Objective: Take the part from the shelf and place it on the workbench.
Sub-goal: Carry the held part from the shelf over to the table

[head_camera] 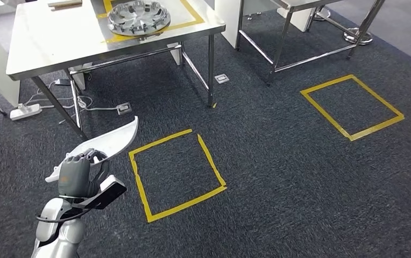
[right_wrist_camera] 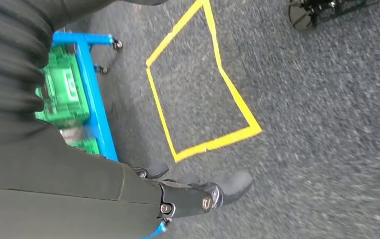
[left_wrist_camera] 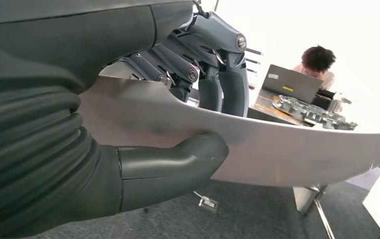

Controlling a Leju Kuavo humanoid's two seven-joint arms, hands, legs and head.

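The left hand is wrapped around a long, curved, white plastic blade-shaped part. In the left wrist view the thick dark thumb presses one broad face of the part while the lighter fingers fold over the opposite edge, so the grasp is firm and sits toward the wider root end. The tapering tip points away from the hand toward the steel-topped desk. The part is carried in the air, near the desk's closest leg and just beside the nearer yellow tape square on the dark carpet.

On the desk, inside a yellow tape outline, lies a round silver slotted disc. Beyond the desk, the left wrist view shows a person seated behind a laptop.

The right hand hangs low over the carpet, its fingers loosely apart and holding nothing, close to a blue-framed cart with green bins.

The part looks rigid and thin, with smooth faces and a slim edge. I would judge it light to moderate in weight but long enough that the free tip will pull against the wrist. The smooth surface could slip under a weak grasp, so holding the thicker root end, as now, seems the sound choice. The tip looks liable to knock against the desk edge on approach, so it should go down flat on its broad face, on bare steel near the disc.
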